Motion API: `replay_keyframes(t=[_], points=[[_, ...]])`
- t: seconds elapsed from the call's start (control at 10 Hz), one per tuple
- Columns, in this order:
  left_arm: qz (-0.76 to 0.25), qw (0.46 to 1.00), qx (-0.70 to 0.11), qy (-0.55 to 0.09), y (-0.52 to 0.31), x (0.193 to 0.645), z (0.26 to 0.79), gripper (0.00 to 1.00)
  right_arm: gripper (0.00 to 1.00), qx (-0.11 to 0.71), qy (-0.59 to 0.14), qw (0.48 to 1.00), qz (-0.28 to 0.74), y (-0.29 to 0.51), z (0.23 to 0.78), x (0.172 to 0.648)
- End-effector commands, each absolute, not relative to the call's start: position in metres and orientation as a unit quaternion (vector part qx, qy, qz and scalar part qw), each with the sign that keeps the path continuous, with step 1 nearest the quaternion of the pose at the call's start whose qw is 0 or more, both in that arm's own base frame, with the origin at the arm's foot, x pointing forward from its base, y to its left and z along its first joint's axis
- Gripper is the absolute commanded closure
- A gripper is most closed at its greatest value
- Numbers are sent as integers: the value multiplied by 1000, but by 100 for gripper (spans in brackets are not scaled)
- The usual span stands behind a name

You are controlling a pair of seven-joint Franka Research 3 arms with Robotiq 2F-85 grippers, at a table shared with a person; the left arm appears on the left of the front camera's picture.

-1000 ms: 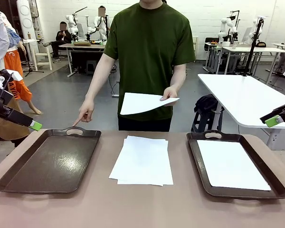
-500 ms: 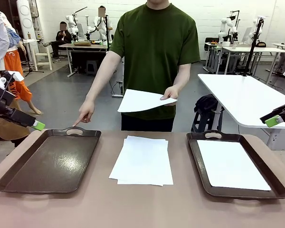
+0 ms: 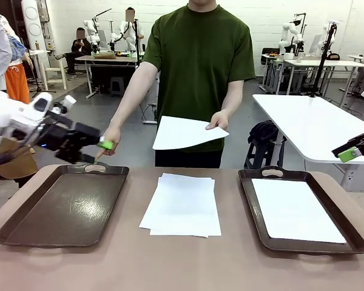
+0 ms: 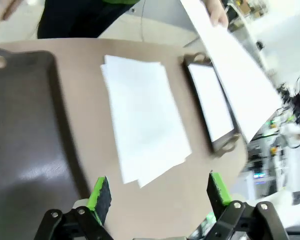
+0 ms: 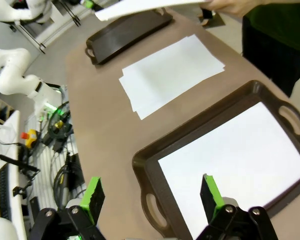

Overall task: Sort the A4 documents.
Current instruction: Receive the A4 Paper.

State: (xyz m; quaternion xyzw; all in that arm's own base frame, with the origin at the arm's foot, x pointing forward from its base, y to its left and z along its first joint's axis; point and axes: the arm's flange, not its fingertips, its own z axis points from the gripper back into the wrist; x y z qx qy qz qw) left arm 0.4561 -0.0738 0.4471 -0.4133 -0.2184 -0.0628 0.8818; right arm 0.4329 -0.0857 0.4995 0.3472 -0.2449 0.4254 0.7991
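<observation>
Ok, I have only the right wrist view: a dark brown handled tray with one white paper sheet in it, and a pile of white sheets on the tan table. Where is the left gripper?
Observer: The left gripper is raised near the far handle of the other dark brown tray, with open jaws.
Operator: Is the person near it?
Observer: Yes. The person's pointing hand is directed down at that handle, close beside the gripper.
Operator: My view cuts off the held sheet. Where is it?
Observer: The person's other hand holds one white paper sheet in the air beyond the table's far edge, apart from the pile of white sheets.
</observation>
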Motion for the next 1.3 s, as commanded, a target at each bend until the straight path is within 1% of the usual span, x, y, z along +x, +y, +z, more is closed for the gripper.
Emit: replay_keyframes(t=[0.0, 0.1, 0.4, 0.6, 0.8, 1.0, 1.2], points=[[-11, 871, -449, -198, -82, 506, 434, 0, 0, 349, -245, 797, 429, -85, 499, 432], [32, 867, -456, -196, -89, 516, 428, 0, 0, 349, -245, 797, 429, -85, 499, 432], [28, 828, -529, -183, -122, 544, 415, 0, 0, 349, -245, 797, 429, -85, 499, 432], [34, 808, -558, -187, -132, 549, 419, 0, 0, 349, -245, 797, 429, -85, 499, 432], [39, 790, -587, -171, -147, 556, 416, 0, 0, 349, -245, 797, 429, -85, 499, 432], [42, 788, -595, -151, -167, 561, 405, 0, 0, 349, -245, 797, 429, -85, 499, 432], [46, 768, -626, -127, -185, 571, 391, 0, 0, 349, -245, 797, 429, -85, 499, 432]])
